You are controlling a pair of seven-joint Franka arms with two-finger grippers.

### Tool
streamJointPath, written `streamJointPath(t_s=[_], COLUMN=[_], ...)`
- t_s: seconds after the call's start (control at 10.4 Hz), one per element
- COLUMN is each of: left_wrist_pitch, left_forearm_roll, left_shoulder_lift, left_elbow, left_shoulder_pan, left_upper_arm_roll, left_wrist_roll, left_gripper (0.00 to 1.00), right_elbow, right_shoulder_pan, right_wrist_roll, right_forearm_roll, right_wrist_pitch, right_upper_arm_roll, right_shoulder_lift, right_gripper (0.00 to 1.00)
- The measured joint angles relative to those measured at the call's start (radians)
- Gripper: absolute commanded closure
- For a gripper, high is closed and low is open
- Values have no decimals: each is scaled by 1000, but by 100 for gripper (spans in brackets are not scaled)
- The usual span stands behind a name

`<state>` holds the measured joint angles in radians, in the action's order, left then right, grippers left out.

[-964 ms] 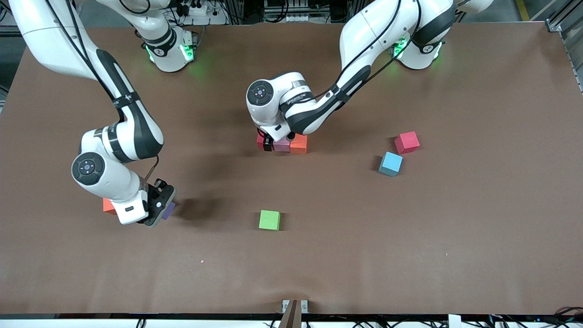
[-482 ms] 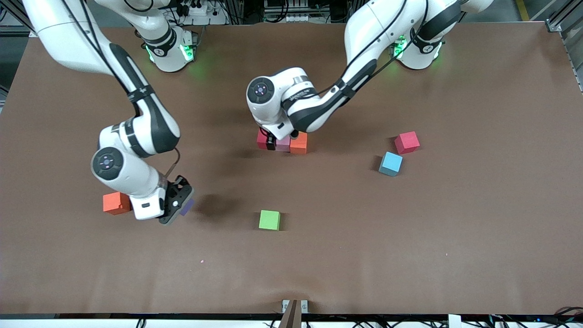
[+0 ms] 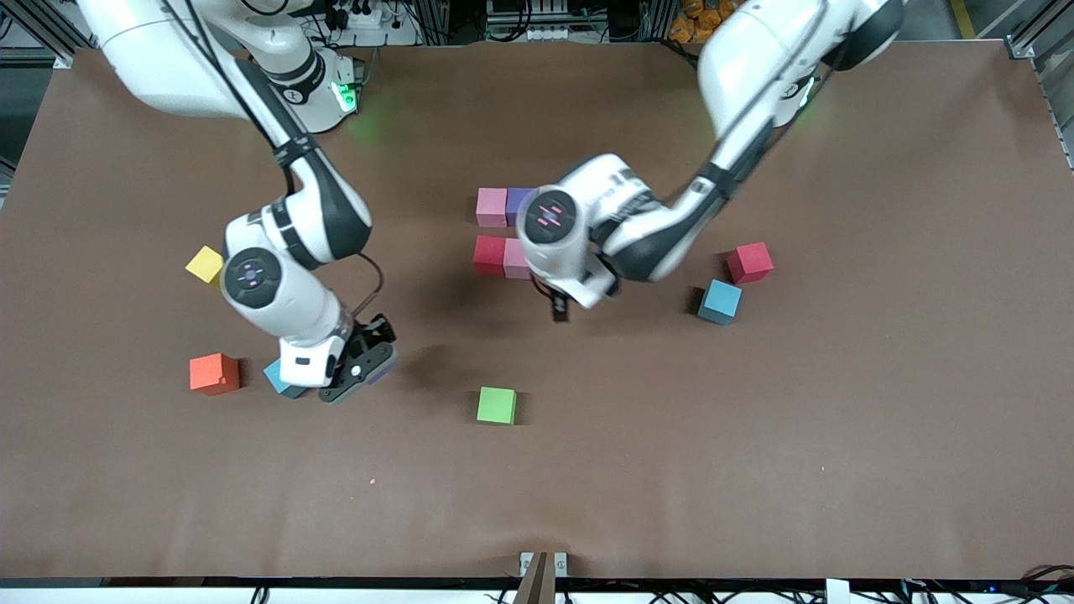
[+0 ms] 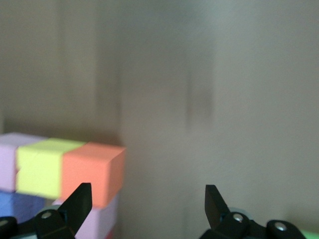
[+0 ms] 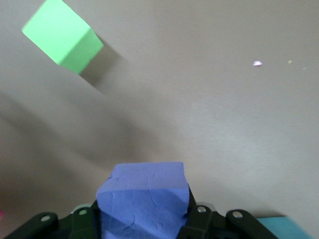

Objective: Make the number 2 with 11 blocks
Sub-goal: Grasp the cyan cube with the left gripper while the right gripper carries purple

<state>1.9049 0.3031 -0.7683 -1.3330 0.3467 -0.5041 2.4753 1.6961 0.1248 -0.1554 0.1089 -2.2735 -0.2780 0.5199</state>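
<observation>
My right gripper (image 3: 367, 370) is shut on a purple block (image 5: 142, 199) and holds it above the table, beside a light blue block (image 3: 279, 382). My left gripper (image 3: 560, 307) is open and empty, over the table next to the cluster of blocks. In the cluster I see a pink block (image 3: 492, 206), a purple block (image 3: 519, 201), a red block (image 3: 488, 255) and a pink block (image 3: 514, 259). My left arm hides the rest in the front view. The left wrist view shows an orange block (image 4: 92, 172) with a yellowish block (image 4: 40, 167) beside it.
A green cube (image 3: 497, 405) lies nearer the front camera, also in the right wrist view (image 5: 62, 35). A yellow block (image 3: 205, 264) and an orange-red block (image 3: 214, 373) lie toward the right arm's end. A red block (image 3: 749, 262) and a light blue block (image 3: 720, 301) lie toward the left arm's end.
My left gripper rose away from the block row, uncovering a pink and a purple block. My right gripper carried the purple block toward the table's middle, uncovering yellow and light blue blocks.
</observation>
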Motion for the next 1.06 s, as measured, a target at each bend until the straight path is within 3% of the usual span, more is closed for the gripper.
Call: streamJointPath(t_s=[0.29,0.67,1.06], left_wrist_pitch=[-68,-86,-46], left_forearm_roll=[0,0,0], left_shoulder_lift=[37,55,81], left_elbow=[-3,-62,-179], left_shoulder_pan=[-139,-281,-398], left_upper_arm_roll=[0,0,-2], left_wrist_roll=[-144,-319,-440], left_gripper=[0,0,0], right_elbow=[1,4,24], right_shoulder_pan=[78,144,204], right_wrist_roll=[254,438,564], right_forearm_roll=[-1,-2,-1], right_wrist_pitch=[1,-2,-47], right_upper_arm_roll=[1,2,23], right_shoulder_lift=[0,2,28], right_gripper=[77,77,77])
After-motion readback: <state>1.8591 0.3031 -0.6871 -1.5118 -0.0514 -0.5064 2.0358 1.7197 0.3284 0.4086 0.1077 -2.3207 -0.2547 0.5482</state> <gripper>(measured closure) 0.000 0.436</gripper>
